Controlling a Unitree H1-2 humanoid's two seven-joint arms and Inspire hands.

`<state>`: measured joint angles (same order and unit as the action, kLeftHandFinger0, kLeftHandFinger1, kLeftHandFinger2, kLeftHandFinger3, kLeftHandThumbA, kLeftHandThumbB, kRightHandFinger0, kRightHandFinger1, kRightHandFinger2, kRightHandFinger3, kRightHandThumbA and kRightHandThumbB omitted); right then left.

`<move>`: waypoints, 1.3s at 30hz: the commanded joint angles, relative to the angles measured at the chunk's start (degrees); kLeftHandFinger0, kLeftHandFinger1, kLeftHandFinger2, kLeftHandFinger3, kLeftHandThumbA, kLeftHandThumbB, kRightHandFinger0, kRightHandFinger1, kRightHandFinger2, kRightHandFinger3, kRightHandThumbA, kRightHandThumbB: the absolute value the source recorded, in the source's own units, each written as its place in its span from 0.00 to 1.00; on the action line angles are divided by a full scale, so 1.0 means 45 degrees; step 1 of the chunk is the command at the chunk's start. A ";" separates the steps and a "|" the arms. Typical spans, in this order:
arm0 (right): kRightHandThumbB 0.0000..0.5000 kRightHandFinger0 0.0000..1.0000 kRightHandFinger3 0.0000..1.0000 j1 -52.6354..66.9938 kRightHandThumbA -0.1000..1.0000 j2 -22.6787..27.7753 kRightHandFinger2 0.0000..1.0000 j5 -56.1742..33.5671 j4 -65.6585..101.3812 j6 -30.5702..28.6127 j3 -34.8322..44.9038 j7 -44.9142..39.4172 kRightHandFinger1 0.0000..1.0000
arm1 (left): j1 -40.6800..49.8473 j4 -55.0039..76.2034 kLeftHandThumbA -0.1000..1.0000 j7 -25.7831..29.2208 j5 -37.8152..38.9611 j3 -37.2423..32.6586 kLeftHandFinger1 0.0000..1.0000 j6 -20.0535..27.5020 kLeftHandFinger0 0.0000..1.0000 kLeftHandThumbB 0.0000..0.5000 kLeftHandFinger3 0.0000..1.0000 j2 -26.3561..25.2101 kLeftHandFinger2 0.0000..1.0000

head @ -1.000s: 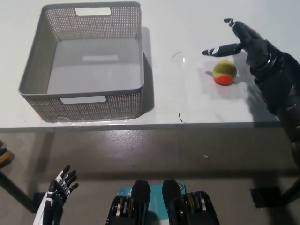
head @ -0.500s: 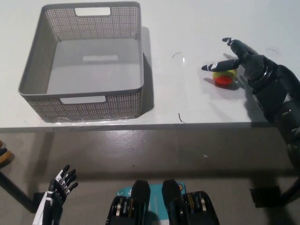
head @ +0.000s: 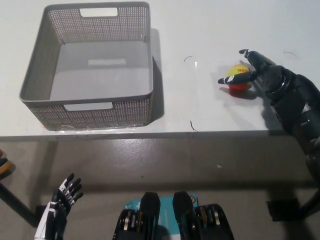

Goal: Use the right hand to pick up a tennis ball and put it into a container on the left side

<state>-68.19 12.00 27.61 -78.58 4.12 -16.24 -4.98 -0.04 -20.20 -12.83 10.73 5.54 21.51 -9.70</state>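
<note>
A tennis ball [head: 237, 76], yellow-green on top and orange-red below, lies on the white table [head: 200, 30] at the right. My black right hand [head: 257, 70] cups it from the right. The thumb crosses the ball's near side and the fingers [head: 248, 53] arch over its far side, still spread, so the hand is open. The ball rests on the table. An empty grey perforated basket [head: 100, 114] stands on the table's left part. My white left hand [head: 57, 210] hangs open at the lower left, below the table edge.
The table's front edge [head: 165, 134] runs across the middle of the picture, with grey floor below it. A small dark mark [head: 193, 126] sits near that edge. Bare tabletop lies between the basket and the ball.
My right hand has come down around the ball, still open, its thumb now over the ball's near side. The ball has barely moved. Basket and left hand are unchanged.
</note>
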 commanded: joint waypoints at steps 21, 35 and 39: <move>0.91 1.00 1.00 -0.0357 1.00 0.0016 1.00 -0.0469 -0.0250 -0.0366 -0.0286 0.0895 1.00 | -0.0135 0.0221 1.00 -0.0062 0.0028 0.0089 1.00 0.0300 1.00 0.57 1.00 -0.0246 1.00; 0.25 0.00 0.76 0.0218 0.00 -0.0195 0.75 -0.2233 -0.0100 -0.3614 0.2229 0.4511 0.34 | -0.0453 0.0119 1.00 -0.0176 0.0120 0.0076 1.00 0.0192 1.00 0.49 1.00 -0.0314 1.00; 0.23 0.00 0.79 0.0202 0.00 -0.0195 0.74 -0.2357 -0.0157 -0.3774 0.2460 0.4590 0.32 | -0.0508 0.0056 1.00 -0.0156 0.0116 0.0094 1.00 0.0157 1.00 0.50 1.00 -0.0319 1.00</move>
<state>-64.51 11.04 20.30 -79.99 -6.77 -6.80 10.60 -1.51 -20.27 -12.99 10.79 5.67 21.49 -9.78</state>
